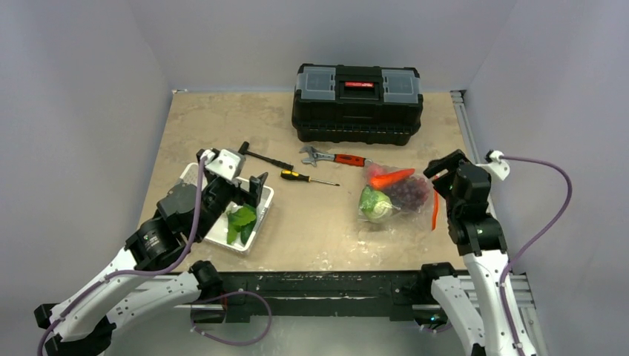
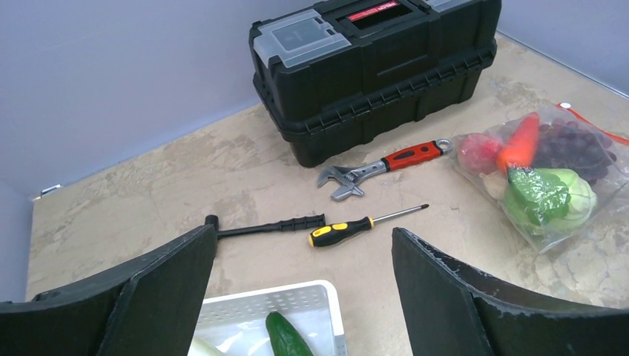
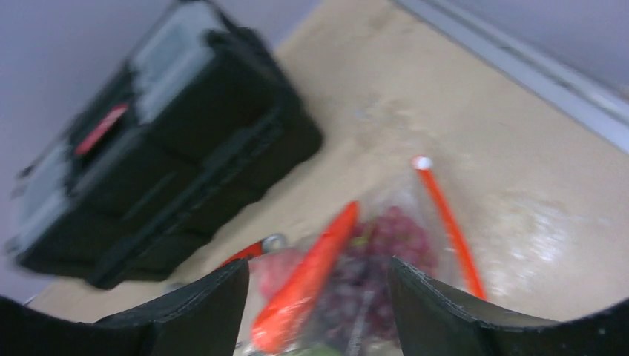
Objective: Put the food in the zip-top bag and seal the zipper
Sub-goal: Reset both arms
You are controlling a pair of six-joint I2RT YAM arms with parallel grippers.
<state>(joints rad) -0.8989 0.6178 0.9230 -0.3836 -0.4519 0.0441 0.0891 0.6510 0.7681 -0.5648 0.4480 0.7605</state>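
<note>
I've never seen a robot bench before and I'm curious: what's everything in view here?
toolbox: one, black with grey lid panels, far middle
wrench: one, red handle, in front of toolbox
screwdriver: one, yellow-black handle, centre
black-handled tool: one, left of screwdriver
basket: one, white, left, holding leafy pieces and cucumber, both green
zip-top bag: one, clear, right, holding pale-green cabbage, orange carrot, purple grapes
zipper: one, red-orange, bag's right edge
left arm: black-white, jaws open over basket
right arm: black-white, jaws open by bag

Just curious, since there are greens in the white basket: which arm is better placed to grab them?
Left. The left hand hovers open over the basket holding the greens; the right hand is far off, beside the bag.
</note>
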